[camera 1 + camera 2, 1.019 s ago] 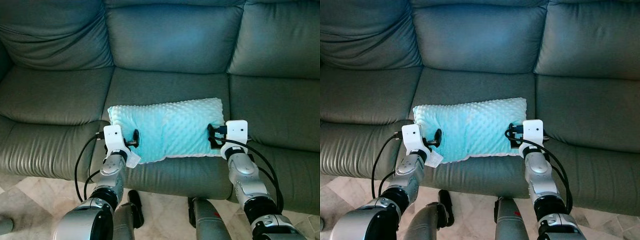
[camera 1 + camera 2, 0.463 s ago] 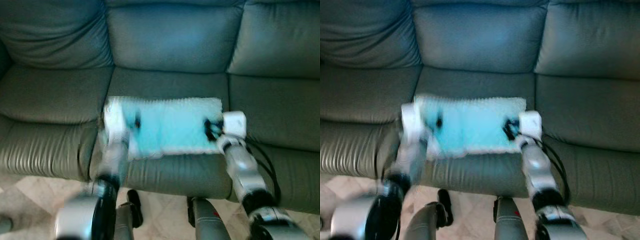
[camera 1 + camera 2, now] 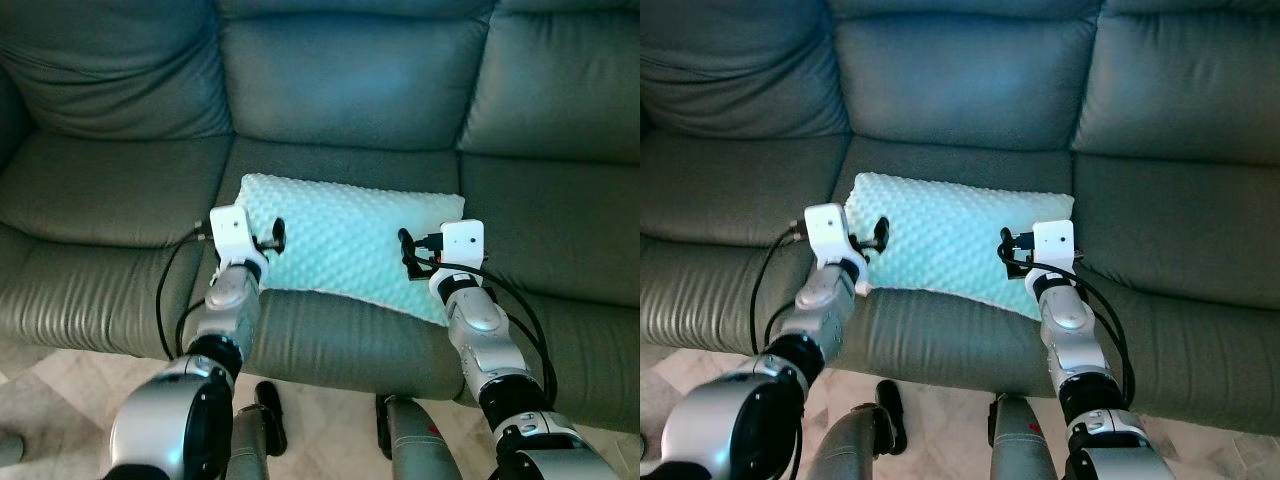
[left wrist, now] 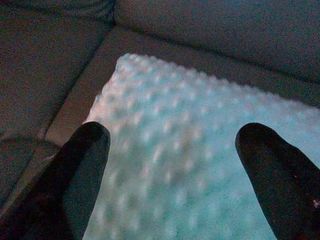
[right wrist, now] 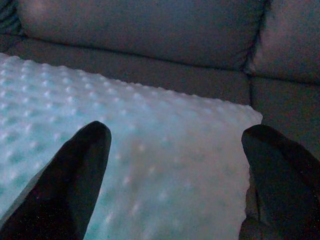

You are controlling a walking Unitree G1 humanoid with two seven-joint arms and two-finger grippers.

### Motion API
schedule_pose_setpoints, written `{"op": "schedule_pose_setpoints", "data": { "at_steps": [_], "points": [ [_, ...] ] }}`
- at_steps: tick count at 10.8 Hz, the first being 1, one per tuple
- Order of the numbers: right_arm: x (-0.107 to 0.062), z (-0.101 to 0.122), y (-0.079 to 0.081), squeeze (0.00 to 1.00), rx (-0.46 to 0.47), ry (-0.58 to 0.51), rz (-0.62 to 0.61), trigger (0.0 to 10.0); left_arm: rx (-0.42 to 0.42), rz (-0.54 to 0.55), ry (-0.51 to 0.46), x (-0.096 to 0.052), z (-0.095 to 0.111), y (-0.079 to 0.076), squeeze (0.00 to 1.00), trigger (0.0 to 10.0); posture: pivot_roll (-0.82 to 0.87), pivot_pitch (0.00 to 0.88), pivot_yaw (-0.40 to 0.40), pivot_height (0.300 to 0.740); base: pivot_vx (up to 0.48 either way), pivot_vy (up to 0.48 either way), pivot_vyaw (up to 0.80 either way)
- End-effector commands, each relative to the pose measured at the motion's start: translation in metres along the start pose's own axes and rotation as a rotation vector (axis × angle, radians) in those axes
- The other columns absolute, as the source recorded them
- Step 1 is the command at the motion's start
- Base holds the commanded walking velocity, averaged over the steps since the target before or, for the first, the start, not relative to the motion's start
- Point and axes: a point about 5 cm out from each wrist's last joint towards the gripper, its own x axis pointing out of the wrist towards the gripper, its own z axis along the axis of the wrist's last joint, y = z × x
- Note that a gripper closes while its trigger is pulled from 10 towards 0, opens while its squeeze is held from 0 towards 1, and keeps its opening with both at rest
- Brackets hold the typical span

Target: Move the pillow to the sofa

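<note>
So the pillow (image 3: pixel 345 240) is basically on the sofa (image 3: pixel 340 80) already: the bumpy light-blue thing lies across the middle seat cushion, a bit skewed, its left end farther back and its right near corner close to the seat's front edge.

Left gripper (image 3: pixel 270 236) sits at the pillow's left end, right gripper (image 3: pixel 408 252) at the right near end. In both wrist views the black fingers (image 4: pixel 80 165) are spread wide with pillow fabric between and below them, nothing pinched, so I'd call both grippers open, not holding anything. Can't quite tell whether the tips are resting on the fabric or just above it.

My read is that this is the letting-go stage, placement pretty much done. Next it probably just needs both arms pulled straight back toward the robot without snagging the fabric. That right corner near the edge is the bit I'd watch, since a drag could slide it off the front.
</note>
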Motion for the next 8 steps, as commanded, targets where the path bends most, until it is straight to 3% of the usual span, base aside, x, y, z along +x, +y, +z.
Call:
{"op": "schedule_pose_setpoints", "data": {
  "at_steps": [1,4,6,8],
  "points": [
    [-0.006,-0.011,0.001,1.00,-0.002,0.033,0.013,10.0,0.008,0.012,0.036,-0.003,-0.008,0.007,1.00,10.0,-0.34,0.241,0.093,0.740,0.000,0.000,0.00],
    [-0.007,-0.012,0.001,1.00,0.019,0.026,0.025,10.0,0.001,0.027,-0.008,-0.009,-0.011,0.026,1.00,10.0,-0.32,0.146,0.116,0.740,0.000,0.000,0.00],
    [-0.015,-0.014,0.012,1.00,0.047,0.014,0.091,10.0,0.023,0.080,-0.034,-0.021,-0.018,0.054,1.00,10.0,-0.30,0.073,0.138,0.740,0.000,0.000,0.00],
    [-0.024,-0.017,0.018,1.00,0.074,0.011,0.121,10.0,0.112,0.135,-0.064,-0.039,-0.024,0.080,1.00,10.0,-0.27,0.028,0.152,0.740,0.000,0.000,0.00]
  ]
}}
